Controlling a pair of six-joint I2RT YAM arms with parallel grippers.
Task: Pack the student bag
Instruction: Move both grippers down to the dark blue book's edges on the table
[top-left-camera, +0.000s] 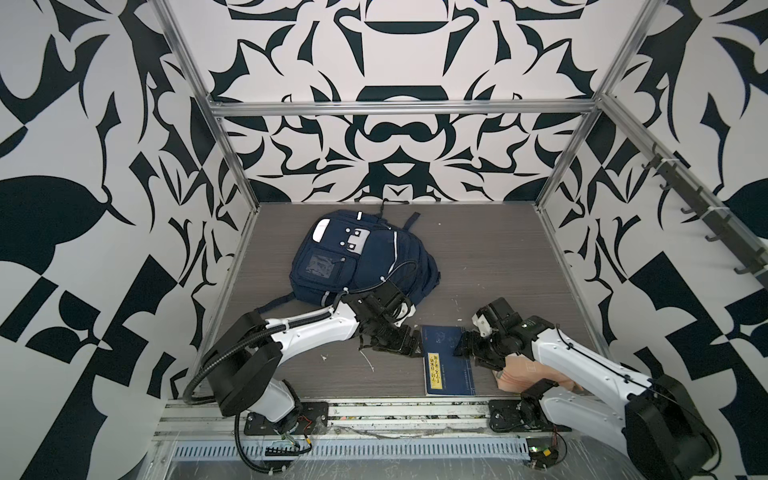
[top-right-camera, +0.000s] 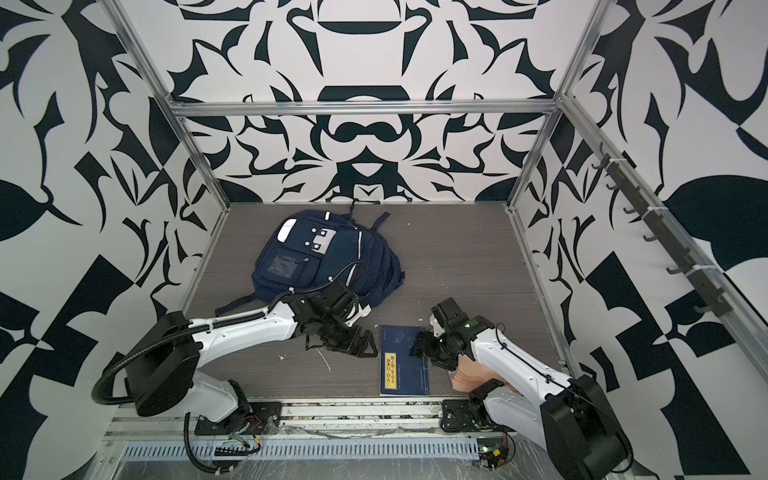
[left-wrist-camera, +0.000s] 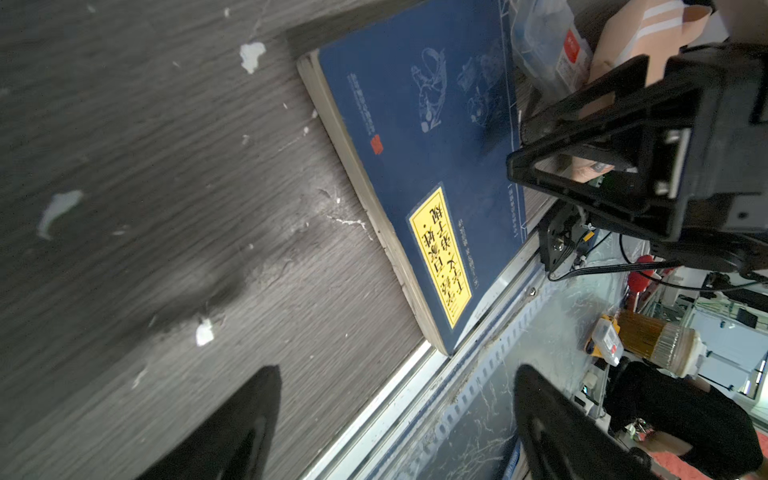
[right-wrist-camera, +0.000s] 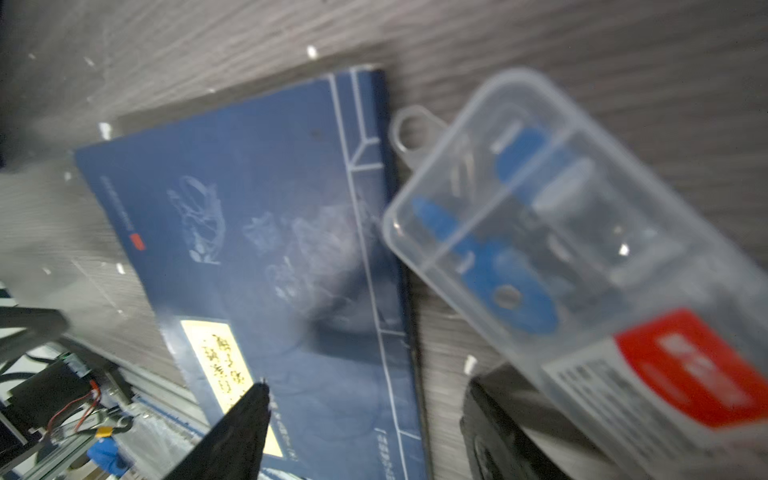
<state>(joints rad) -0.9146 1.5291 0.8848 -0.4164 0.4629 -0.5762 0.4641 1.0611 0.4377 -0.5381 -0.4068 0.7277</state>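
The student bag (top-left-camera: 361, 257) (top-right-camera: 324, 257), a navy-blue backpack, lies flat at the back left of the table with its front pockets up. A blue book (top-left-camera: 446, 365) (top-right-camera: 401, 365) (left-wrist-camera: 415, 166) (right-wrist-camera: 270, 249) with a yellow label lies near the front edge, between my grippers. My left gripper (top-left-camera: 409, 343) (top-right-camera: 365, 345) (left-wrist-camera: 395, 374) stands open just left of the book, with nothing between its fingers. My right gripper (top-left-camera: 463, 349) (top-right-camera: 417, 347) (right-wrist-camera: 365, 386) is open over the book's right edge. A clear plastic case (right-wrist-camera: 561, 249) (left-wrist-camera: 540, 50) lies right beside that edge.
A peach-pink pouch (top-left-camera: 536, 374) (top-right-camera: 473, 372) (left-wrist-camera: 648, 25) lies under my right arm at the front right. A backpack strap (top-left-camera: 274, 305) trails toward my left arm. The metal rail (top-left-camera: 374, 409) runs along the front edge. Patterned walls enclose the table.
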